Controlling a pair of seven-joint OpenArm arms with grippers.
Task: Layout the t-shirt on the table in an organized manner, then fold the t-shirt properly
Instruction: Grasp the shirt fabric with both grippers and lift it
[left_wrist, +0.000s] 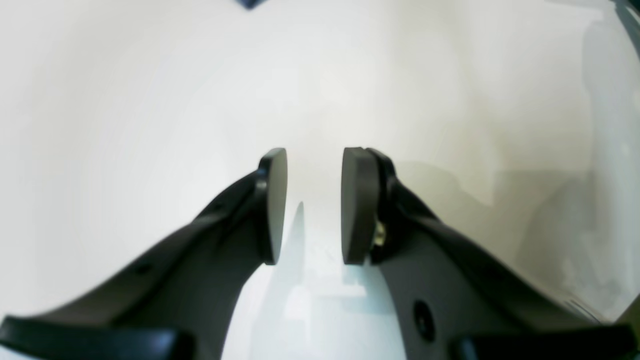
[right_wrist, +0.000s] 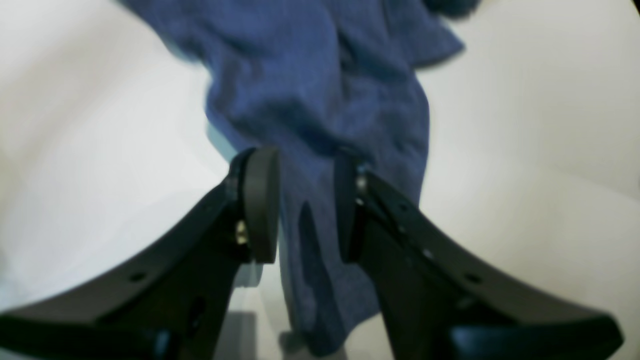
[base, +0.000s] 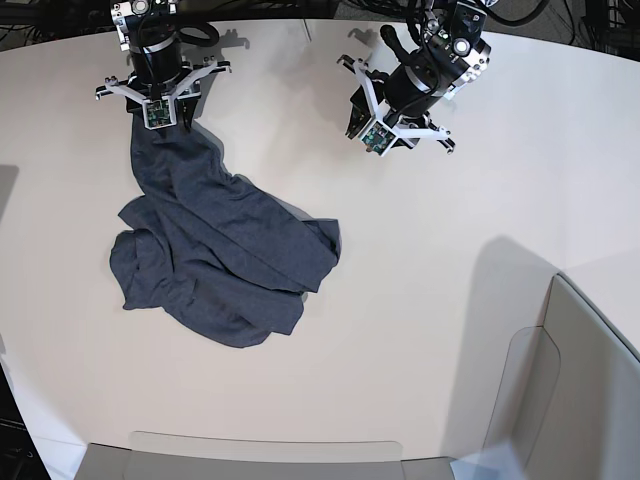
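Early in the job, by the look of it — nothing folded, nothing yet spread flat. Crumpled in a loose heap on the table (base: 420, 300), the t-shirt (base: 215, 260), bunched toward the base view's left half, with one narrow tail of cloth drawn up toward the right gripper (right_wrist: 305, 210) at the far edge. In the right wrist view, blue fabric running between and below the two pads (right_wrist: 261, 200), with a visible gap between them; whether the cloth is pinched or merely lying under the jaws, impossible to tell from these views, so no claim of a hold. Over bare tabletop well apart from the shirt, the left gripper (left_wrist: 314, 205), pads parted by a modest gap with nothing between them — clearly empty, only a sliver of blue at the top edge of its own view. No sleeves, collar or hem distinguishable in the heap; no white lettering readable either. Still to do, as a judgement: pulling the garment out to its full shape, smoothing the overlapping folds in the middle, squaring it on the table, and only then the folding proper. Likely need for both arms on opposite edges to stretch it flat, since a single pull from one corner would probably just drag the bundle along.
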